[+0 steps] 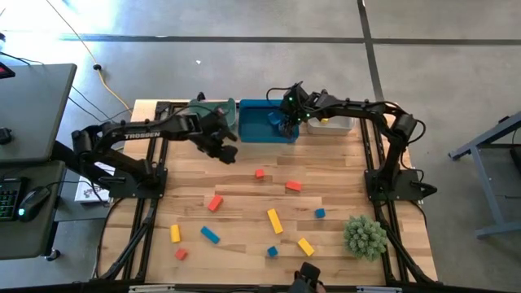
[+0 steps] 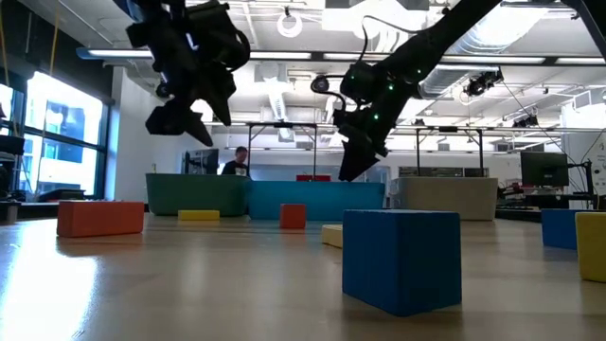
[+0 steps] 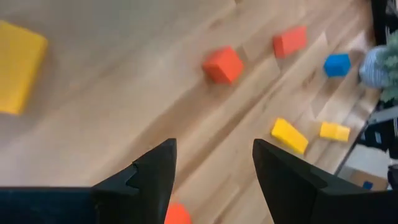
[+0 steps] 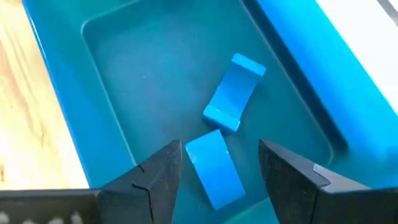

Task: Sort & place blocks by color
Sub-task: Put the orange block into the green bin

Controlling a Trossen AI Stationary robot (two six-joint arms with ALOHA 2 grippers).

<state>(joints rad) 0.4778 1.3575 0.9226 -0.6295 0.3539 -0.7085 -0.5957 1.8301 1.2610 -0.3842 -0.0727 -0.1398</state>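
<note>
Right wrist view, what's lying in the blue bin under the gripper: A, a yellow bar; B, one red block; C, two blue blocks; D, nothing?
C: two blue blocks lie on the floor of the blue bin, below the right gripper's open fingers.

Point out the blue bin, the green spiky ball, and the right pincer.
blue bin [image 1: 254, 130]: high view, bare floor.
green spiky ball [image 1: 364, 236]: high view, its middle.
right pincer [image 4: 219, 171]: right wrist view, midway between fingertips.
</note>
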